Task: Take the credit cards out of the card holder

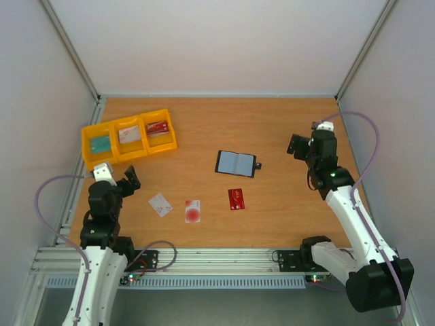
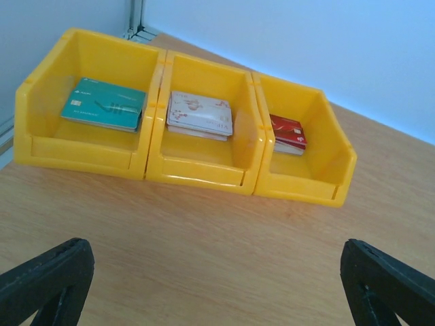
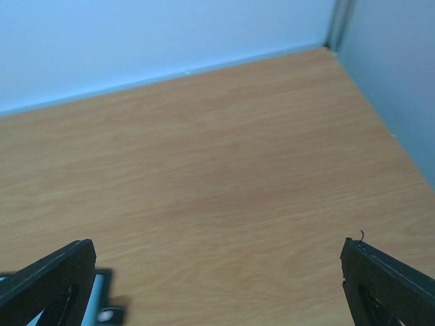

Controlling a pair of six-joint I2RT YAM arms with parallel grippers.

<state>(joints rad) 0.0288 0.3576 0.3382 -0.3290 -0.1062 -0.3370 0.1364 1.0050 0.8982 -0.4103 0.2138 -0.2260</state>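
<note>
Nearest the near edge of the table (image 1: pixel 272 122), three credit cards lie flat in a loose row, each apart from the others: the white card with small red marks (image 1: pixel 160 204) on the left, the white card with a big red circle (image 1: pixel 192 210) just right of it, and the dark red card (image 1: pixel 236 199) further right. All three are out on the bare wood. Beyond the dark red card, about mid-table, the card holder (image 1: pixel 236 163) lies open with its grey-blue pockets up and its strap tab (image 1: pixel 258 165) sticking out to the right. The left gripper (image 1: pixel 130 179) hangs by the left edge with its jaws spread wide and nothing between them. The right gripper (image 1: pixel 297 145) by the right edge is the same, wide apart and empty. In the far left corner stand the yellow bins (image 2: pixel 204 178), three side by side, with teal cards (image 2: pixel 103 103), whitish cards (image 2: pixel 200 114) and red cards (image 2: pixel 288 132).
</note>
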